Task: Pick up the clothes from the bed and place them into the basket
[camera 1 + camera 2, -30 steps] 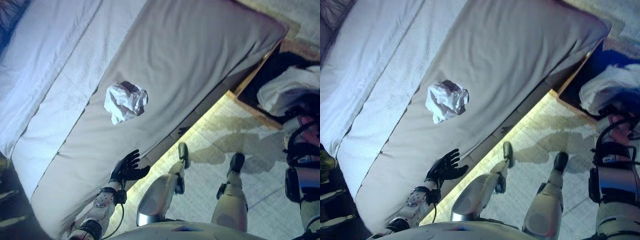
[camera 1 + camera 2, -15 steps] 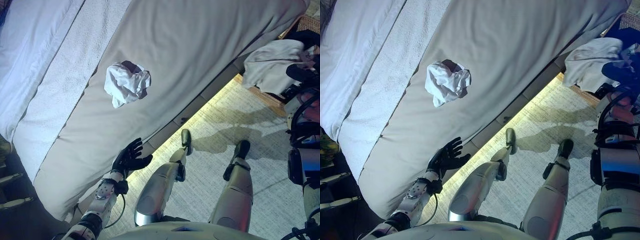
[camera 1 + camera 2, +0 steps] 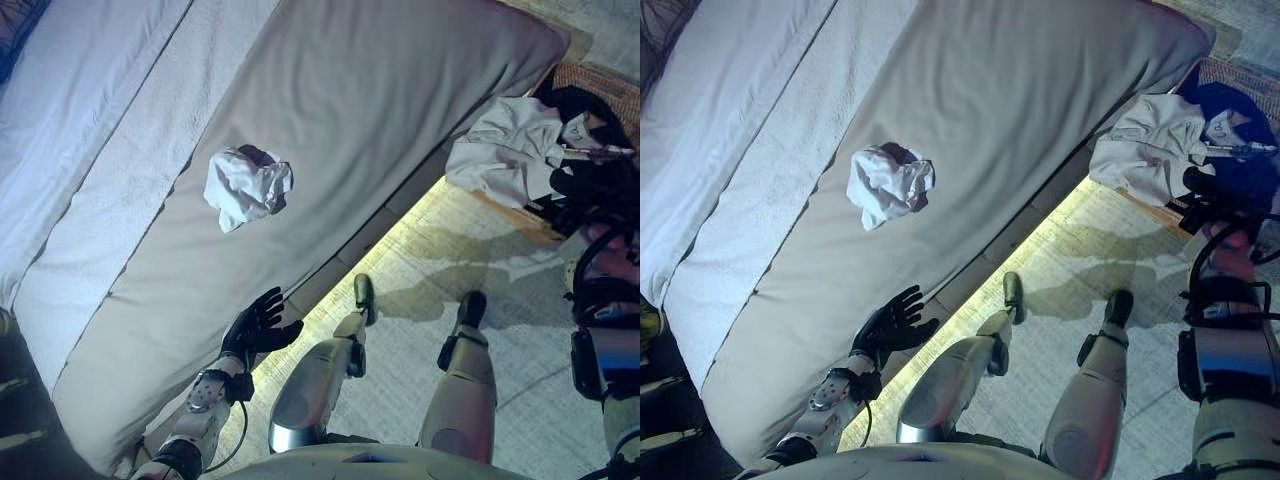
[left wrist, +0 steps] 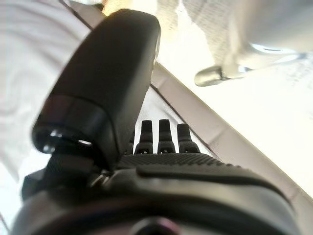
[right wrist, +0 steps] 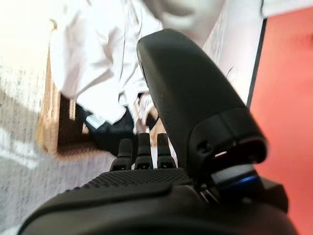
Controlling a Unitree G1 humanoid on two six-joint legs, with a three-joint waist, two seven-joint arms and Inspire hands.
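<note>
Between picks: left hand [image 3: 258,325] spread empty at bed [image 3: 380,110] edge, right hand [image 3: 1210,190] straight-fingered over basket [image 3: 600,85] where white shirt [image 3: 505,150] draped, crumpled white garment [image 3: 245,185] left mid-mattress, so probably needed right reach over bed and closing on it.

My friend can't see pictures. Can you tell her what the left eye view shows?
A crumpled white cloth lies alone on a big bed. The robot's open left hand hovers at the bed's near edge, short of the cloth. On the floor at the bed's end, a basket holds a white shirt draped over its rim.
</note>
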